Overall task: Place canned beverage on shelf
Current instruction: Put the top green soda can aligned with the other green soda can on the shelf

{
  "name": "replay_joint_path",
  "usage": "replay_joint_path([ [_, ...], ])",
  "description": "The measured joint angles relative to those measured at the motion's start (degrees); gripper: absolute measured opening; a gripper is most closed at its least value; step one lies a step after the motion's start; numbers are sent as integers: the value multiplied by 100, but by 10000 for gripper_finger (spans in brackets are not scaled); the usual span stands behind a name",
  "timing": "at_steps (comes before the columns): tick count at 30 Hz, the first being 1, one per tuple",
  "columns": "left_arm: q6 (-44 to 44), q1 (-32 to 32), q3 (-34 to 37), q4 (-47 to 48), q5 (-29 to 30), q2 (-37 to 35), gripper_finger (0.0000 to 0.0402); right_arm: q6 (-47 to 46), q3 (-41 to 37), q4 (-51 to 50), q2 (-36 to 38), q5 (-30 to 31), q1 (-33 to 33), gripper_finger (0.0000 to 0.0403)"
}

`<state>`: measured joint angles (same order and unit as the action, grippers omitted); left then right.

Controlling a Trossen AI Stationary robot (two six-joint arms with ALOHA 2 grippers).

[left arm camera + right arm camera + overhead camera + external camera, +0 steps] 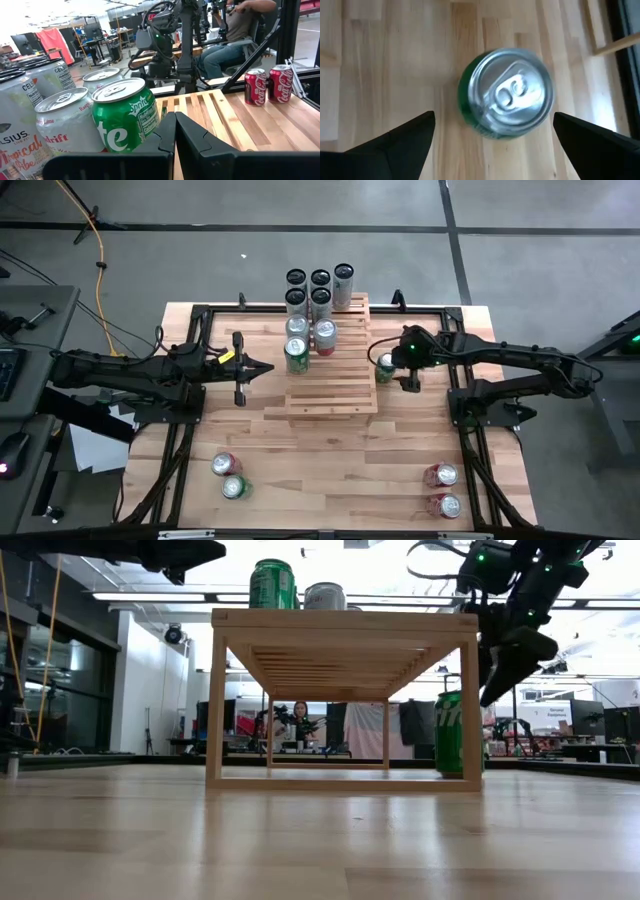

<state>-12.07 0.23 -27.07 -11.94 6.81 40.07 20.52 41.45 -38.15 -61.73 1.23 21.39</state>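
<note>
A round green can (506, 100) with a shiny silver lid stood upright on the table just beside the slatted pale-wood shelf (330, 385), under the wide-open right gripper (492, 137), while the left gripper (268, 368), fingers pressed together, waited on the shelf's other side.

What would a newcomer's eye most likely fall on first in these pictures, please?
Probably the pale slatted shelf mid-table, with a cluster of upright cans crowding its far end. Next, the right gripper poised above a green can standing on the tabletop beside the shelf's right edge, jaws spread wide. The left gripper waits by the shelf's left side, jaws shut.
</note>
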Motion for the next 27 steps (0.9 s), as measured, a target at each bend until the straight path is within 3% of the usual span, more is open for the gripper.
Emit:
replay_joint_path([
  [15,-1,0,0,2,-2,0,0,400,0,451,-344,-364,495,392],
  [20,-3,-1,0,7,0,0,0,553,0,488,-400,-894,535,392],
  [27,1,-2,0,20,0,0,0,0,0,553,-400,-1034,522,392],
])
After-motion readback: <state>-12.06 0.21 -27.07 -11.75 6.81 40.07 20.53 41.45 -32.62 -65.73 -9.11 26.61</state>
